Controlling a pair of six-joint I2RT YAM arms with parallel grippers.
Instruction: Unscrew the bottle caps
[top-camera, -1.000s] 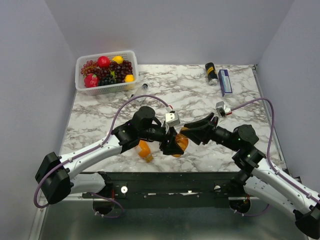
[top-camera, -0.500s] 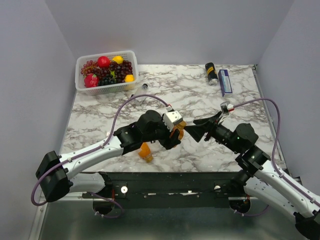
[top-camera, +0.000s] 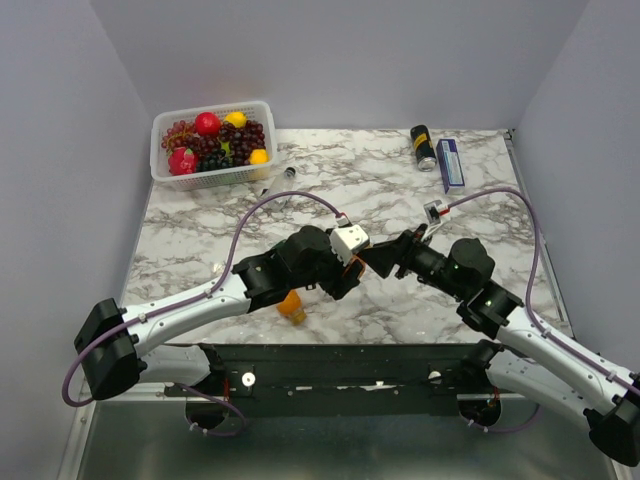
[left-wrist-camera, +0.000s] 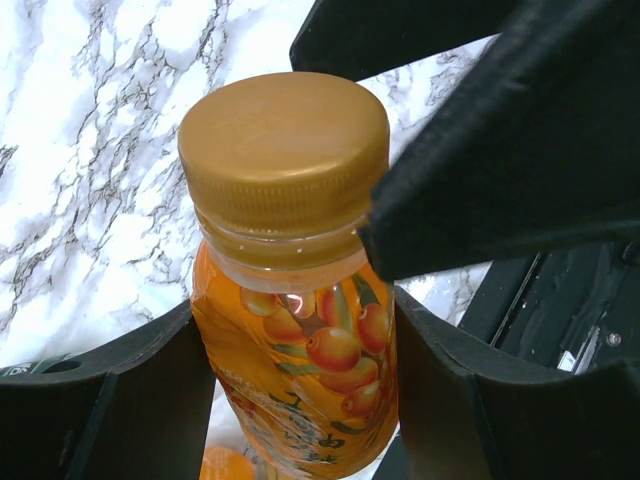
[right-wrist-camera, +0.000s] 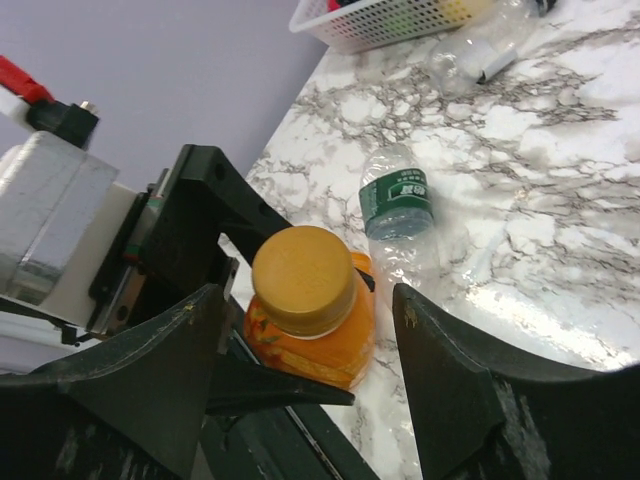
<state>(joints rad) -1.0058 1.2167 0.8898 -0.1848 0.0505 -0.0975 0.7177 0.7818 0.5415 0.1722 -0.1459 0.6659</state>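
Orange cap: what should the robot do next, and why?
Probably close the right gripper on the orange cap. The left gripper clamps the juice bottle by its body, and the right jaws stand open either side of the cap, not yet gripping it.

Setting: robotics lab test cell, as I am viewing it. Plain pale walls (top-camera: 340, 60) are boxing in a marble-patterned table (top-camera: 200, 225); left arm (top-camera: 190, 305) and right arm (top-camera: 545, 345) are sitting bolted to a black rail (top-camera: 340, 354) at its near edge, purple cable (top-camera: 290, 194) trailing; a white fruit basket (top-camera: 215, 178) is standing far left
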